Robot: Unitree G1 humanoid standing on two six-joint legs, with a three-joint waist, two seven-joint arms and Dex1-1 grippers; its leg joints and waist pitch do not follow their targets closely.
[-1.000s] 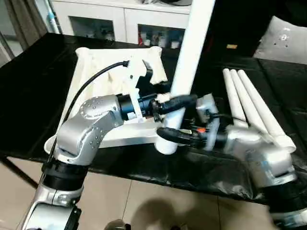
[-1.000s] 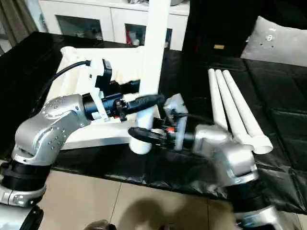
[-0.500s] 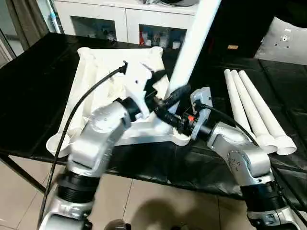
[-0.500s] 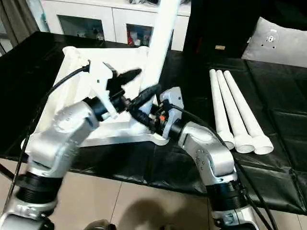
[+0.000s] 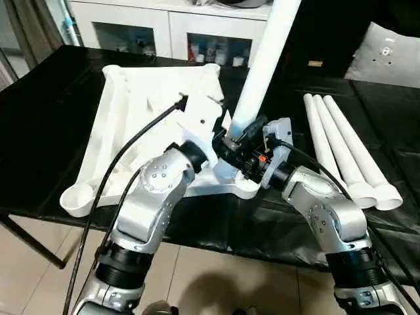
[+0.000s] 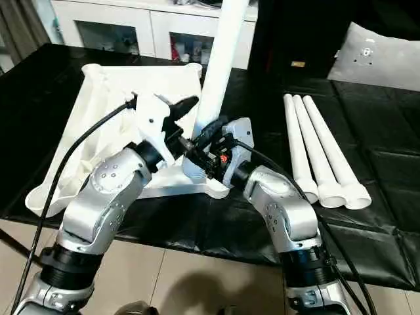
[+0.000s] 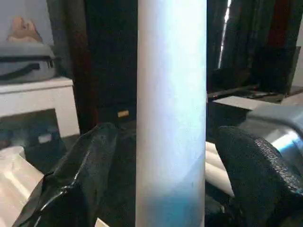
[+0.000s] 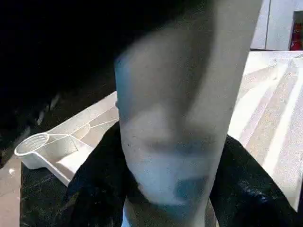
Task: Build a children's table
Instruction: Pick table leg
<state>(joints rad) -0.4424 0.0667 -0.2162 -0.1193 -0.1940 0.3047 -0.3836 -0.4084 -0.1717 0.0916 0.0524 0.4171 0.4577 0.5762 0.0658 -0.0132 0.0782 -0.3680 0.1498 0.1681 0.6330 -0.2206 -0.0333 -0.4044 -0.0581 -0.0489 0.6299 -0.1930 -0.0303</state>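
lying ribbed side up on the black desk (image 5: 39, 118): white table top (image 5: 141, 111). standing upright in the table top's near right corner socket: one white leg (image 5: 262, 62). straddling that leg near its base without touching, fingers (image 7: 75, 179) spread wide to either side: left gripper (image 7: 165, 189). clamping the leg low down from the opposite side, closed around it: right gripper (image 6: 205, 141). resting side by side on the desk, well right of the table top: three spare legs (image 5: 344, 147).
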